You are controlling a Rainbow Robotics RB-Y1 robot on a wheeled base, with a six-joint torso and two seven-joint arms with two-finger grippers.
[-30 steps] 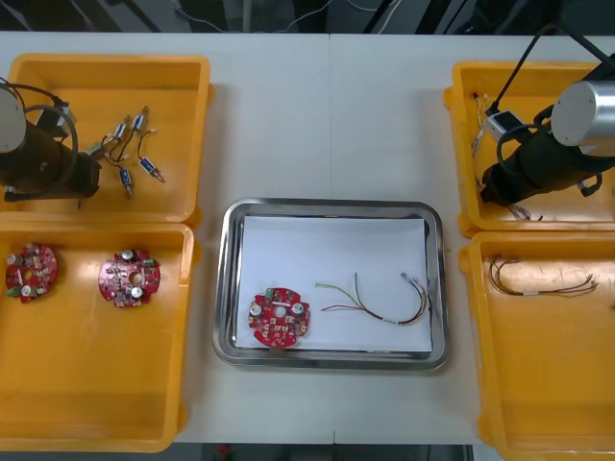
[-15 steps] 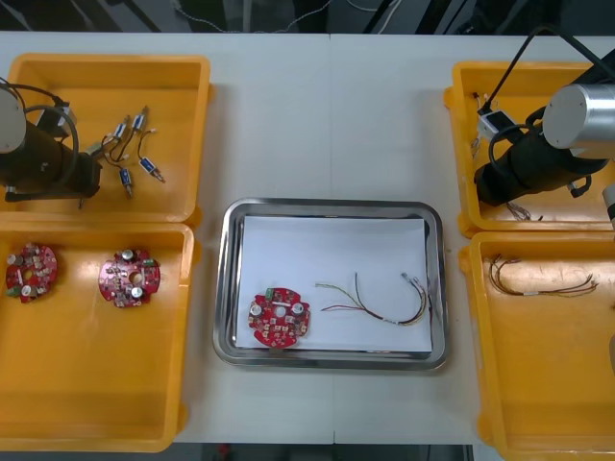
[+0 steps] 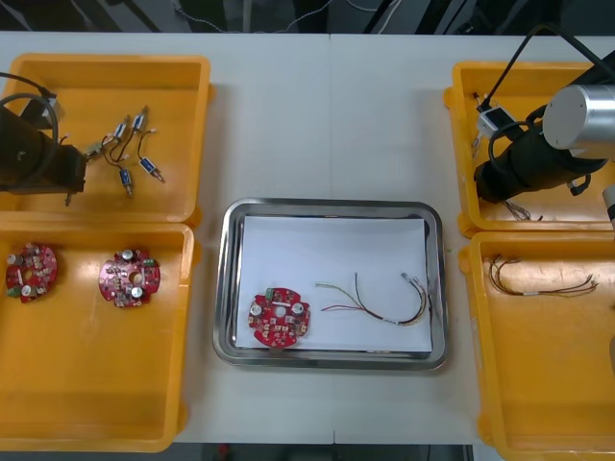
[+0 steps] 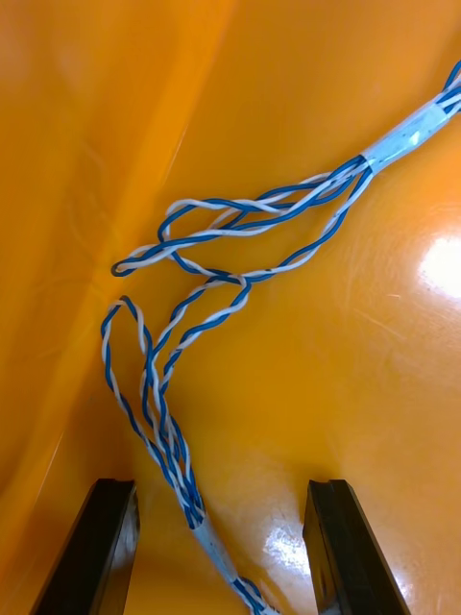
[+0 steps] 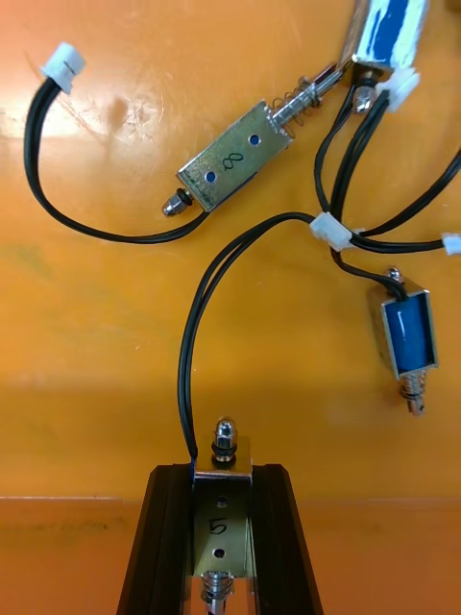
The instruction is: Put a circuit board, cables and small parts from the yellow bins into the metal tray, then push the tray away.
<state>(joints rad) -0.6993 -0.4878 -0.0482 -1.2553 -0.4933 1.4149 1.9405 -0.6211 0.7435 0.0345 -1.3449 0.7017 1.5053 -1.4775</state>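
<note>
1. The left claw (image 5: pixel 223 476) is pinched narrow on a part (image 5: pixel 222 524) marked 5. The part's rounded tip pokes out past the fingertips.
2. A black lead (image 5: pixel 195 317) runs forward from that part.
3. Just ahead of this claw, other parts (image 5: pixel 235 168) lie on the floor of the far left bin (image 3: pixel 173 67), their leads crossing.
4. The right claw (image 4: pixel 216 495) stands wide with nothing gripped, low over the floor of the far right bin (image 3: pixel 461 144).
5. A blue-white cable (image 4: pixel 240 288) passes between its fingers, nearer one of them, and loops on ahead of the fingertips.
6. The tray (image 3: pixel 332 205) sits between the two claws, well apart from both. It holds a board (image 3: pixel 280 320) and thin cables (image 3: pixel 384 300) on its white inside.
7. Two spare boards (image 3: pixel 128 279) lie in the near left bin (image 3: pixel 96 423), next to the left claw's bin.
8. More cables (image 3: pixel 538 280) lie in the near right bin (image 3: pixel 538 423).
</note>
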